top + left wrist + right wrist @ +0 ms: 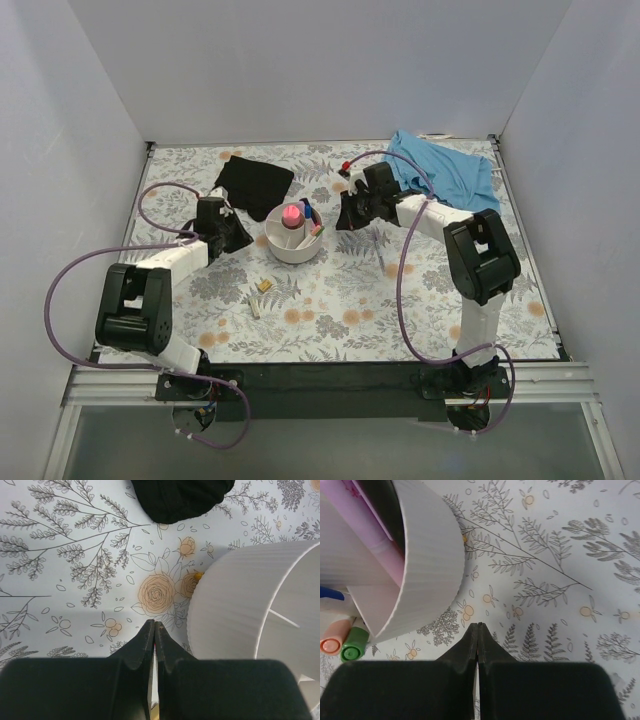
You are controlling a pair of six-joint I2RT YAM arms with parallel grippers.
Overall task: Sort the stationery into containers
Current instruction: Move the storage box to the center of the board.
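The white round ribbed bowl with little rooms inside sits in the middle of the flowery table. It already holds a small bottle with a pink cap in its middle cup. A fat pink tube leans in one room, and pens with a peach cap and a green cap poke out of another. Some things are not in the bowl yet. A thin white pen lies flat on the table to the right of the bowl. Some tiny tan pieces and a small pale stick lie just in front of it. The left gripper hangs just beside the bowl's left wall, with its two fingers pressed together and nothing I can see between them. The right gripper hangs near the bowl's right wall, pinched together and empty too. I think the next job is to shift the bowl to the right, while the thin pen stays on the table. To do it well, the fingers should spread apart first. Then they should come down over the bowl's wall, one finger on each side, so it does not roll away. The squeeze should be soft. The arm should also move gently so the bowl does not tip.
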